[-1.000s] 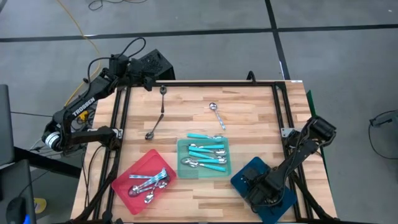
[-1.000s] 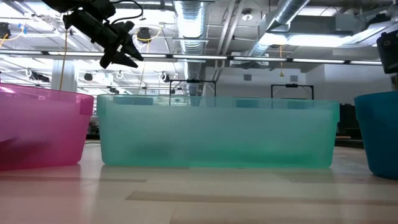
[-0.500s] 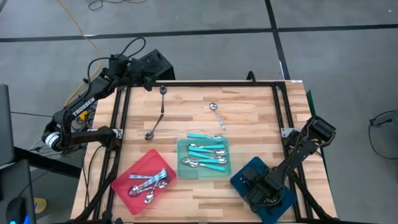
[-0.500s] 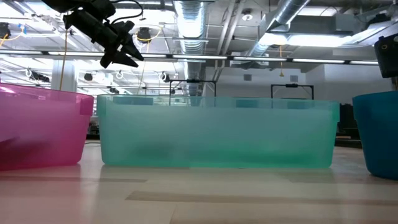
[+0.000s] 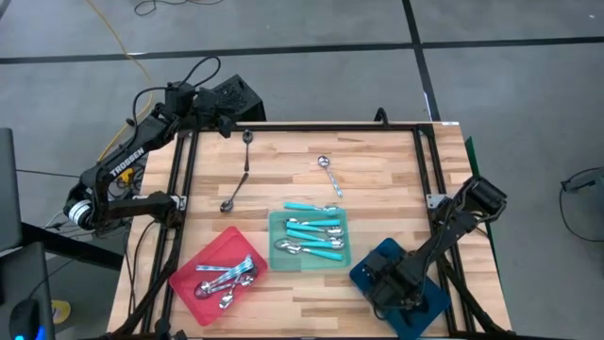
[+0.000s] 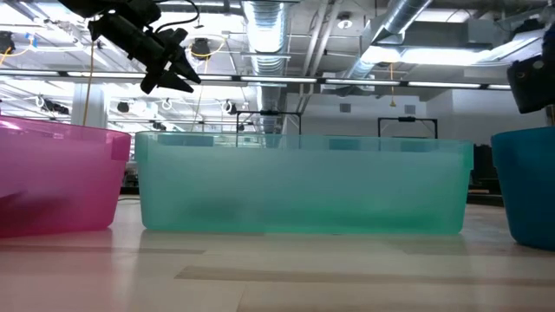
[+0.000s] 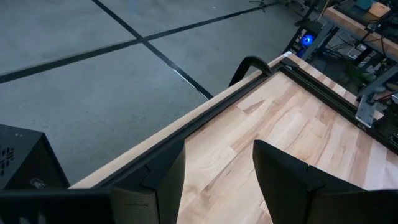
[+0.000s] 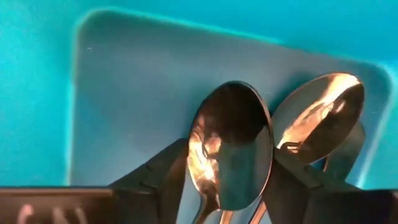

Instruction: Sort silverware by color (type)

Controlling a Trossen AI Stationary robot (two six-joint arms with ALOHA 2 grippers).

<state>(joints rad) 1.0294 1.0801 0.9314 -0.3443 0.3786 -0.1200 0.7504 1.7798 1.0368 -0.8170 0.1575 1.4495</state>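
The right end effector (image 5: 394, 286) is seen lowered into the blue tray (image 5: 429, 308) at the near right corner of the wooden desk (image 5: 377, 184); in the right wrist view its two dark fingers (image 8: 163, 175) are parted, and the bowl of a dark spoon (image 8: 230, 144) lies between them, with a second dark spoon (image 8: 317, 119) just beside it on the tray floor; whether the fingers press on the spoon cannot be told.

To the left of this end effector, near it, a teal tray (image 5: 275, 241) is set in the middle of the near edge; several turquoise-handled spoons (image 5: 319, 235) lie inside it, and one more turquoise-handled spoon (image 5: 311, 207) rests across its far rim. Farther left again, a red tray (image 5: 193, 265) is placed at an angle, with a heap of shiny silver spoons (image 5: 226, 280) in it.

Beyond the teal tray, a silver spoon (image 5: 328, 175) lies alone on the bare wood. Two dark spoons are found on the far left part of the desk: one (image 5: 236, 191) lying at a slant, the other (image 5: 247, 144) close under the left end effector.

The left end effector (image 5: 226, 125) is held above the far left corner of the desk, well apart from the trays; in the left wrist view its fingers (image 7: 283, 174) are spread with only wood showing between them, so nothing is gripped.
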